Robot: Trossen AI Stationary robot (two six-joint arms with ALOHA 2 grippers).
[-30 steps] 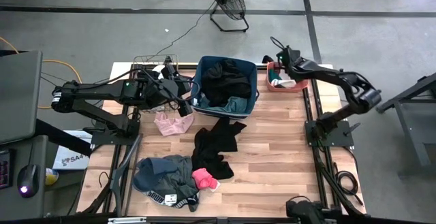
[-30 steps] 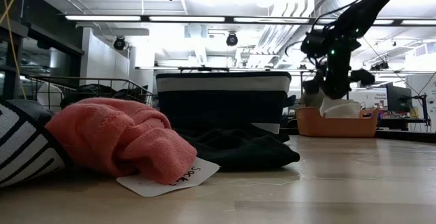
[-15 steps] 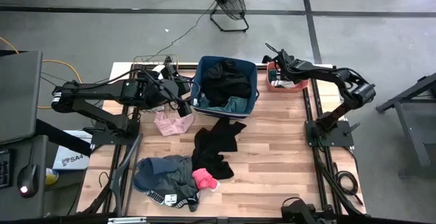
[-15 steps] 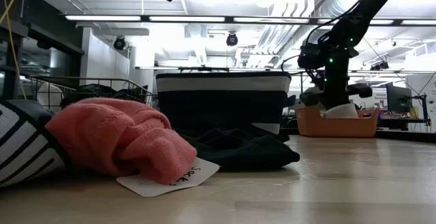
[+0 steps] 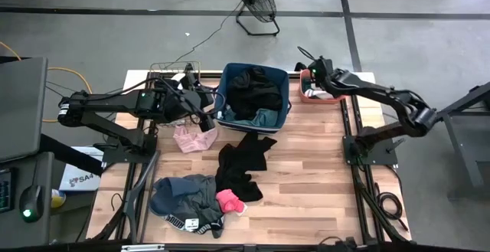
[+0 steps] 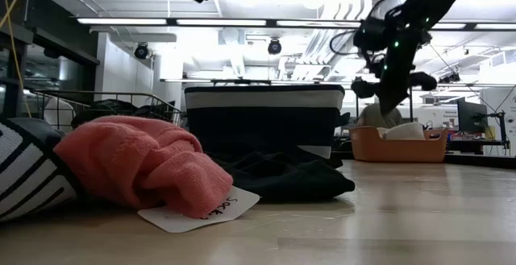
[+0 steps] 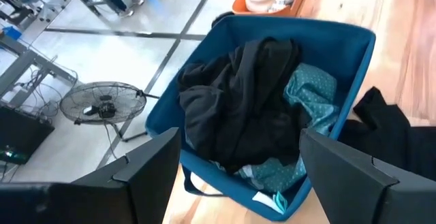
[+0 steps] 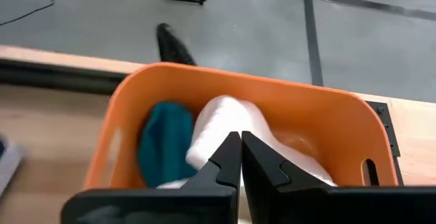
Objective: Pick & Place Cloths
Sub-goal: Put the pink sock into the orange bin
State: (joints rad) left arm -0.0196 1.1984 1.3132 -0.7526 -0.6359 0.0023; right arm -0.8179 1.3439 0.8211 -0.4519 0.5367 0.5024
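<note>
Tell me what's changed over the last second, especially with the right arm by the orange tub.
The right gripper has stayed above the tub, shifting sideways and rising a little, fingers shut and empty. The white cloth lies in the tub beside a teal piece. The left gripper, open by the blue bin, and the cloths on the table stayed put.

This was a lab or workshop: a bare concrete floor (image 5: 115, 41) with a fan (image 5: 256, 1) standing on it, ceiling strip lights (image 6: 226, 22) over exposed ducts (image 6: 343, 23) (industrial-looking), and a monitor (image 6: 468, 118) behind the table (image 5: 306, 160).
</note>
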